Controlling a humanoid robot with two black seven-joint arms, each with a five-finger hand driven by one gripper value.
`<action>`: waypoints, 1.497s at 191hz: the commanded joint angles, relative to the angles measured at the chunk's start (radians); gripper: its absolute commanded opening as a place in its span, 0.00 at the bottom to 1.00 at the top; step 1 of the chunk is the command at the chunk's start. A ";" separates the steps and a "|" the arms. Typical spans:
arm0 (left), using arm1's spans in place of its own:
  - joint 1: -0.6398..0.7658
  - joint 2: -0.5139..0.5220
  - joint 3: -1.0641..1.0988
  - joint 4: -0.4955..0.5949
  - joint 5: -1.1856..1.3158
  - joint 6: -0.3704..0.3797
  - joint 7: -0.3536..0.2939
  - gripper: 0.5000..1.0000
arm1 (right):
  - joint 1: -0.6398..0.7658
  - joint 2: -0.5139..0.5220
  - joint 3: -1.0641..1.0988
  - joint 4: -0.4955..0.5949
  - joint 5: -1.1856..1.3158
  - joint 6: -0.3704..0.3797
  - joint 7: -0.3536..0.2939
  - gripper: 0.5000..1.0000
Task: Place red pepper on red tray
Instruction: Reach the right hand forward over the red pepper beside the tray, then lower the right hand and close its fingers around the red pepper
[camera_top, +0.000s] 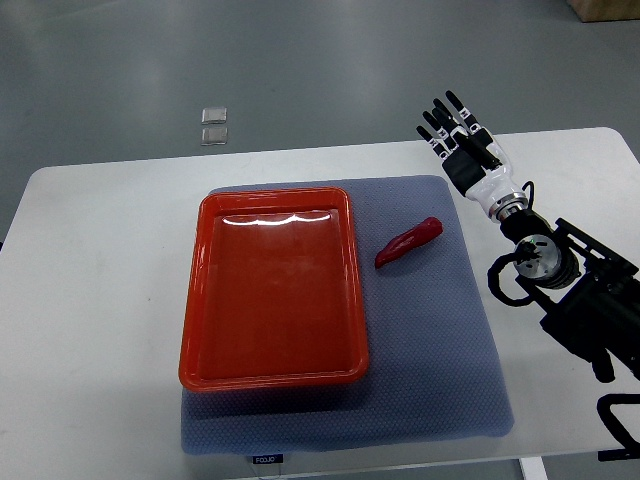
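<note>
white table (100, 260), blue mat (440, 340), grey floor (200, 60).

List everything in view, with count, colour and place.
red pepper: one, red, on the mat just right of the tray
red tray: one, red, empty, on the left part of the mat
mat: one, blue-grey, middle of the table
table: one, white, under it all
small squares: two, clear, on the grey floor beyond the table
box corner: one, brown, top right edge
right hand: one, black and white, fingers spread, empty, above the table's far right edge
</note>
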 joint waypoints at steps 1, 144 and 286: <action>0.000 0.000 0.001 0.000 0.000 0.000 0.000 1.00 | 0.001 0.002 0.000 0.000 -0.001 0.000 -0.002 0.84; 0.000 0.000 0.003 -0.012 0.000 -0.002 -0.002 1.00 | 0.317 -0.267 -0.583 0.133 -0.593 0.040 -0.006 0.84; 0.000 0.000 0.004 -0.020 0.000 -0.012 -0.002 1.00 | 0.585 -0.227 -1.281 0.166 -0.993 -0.256 -0.002 0.82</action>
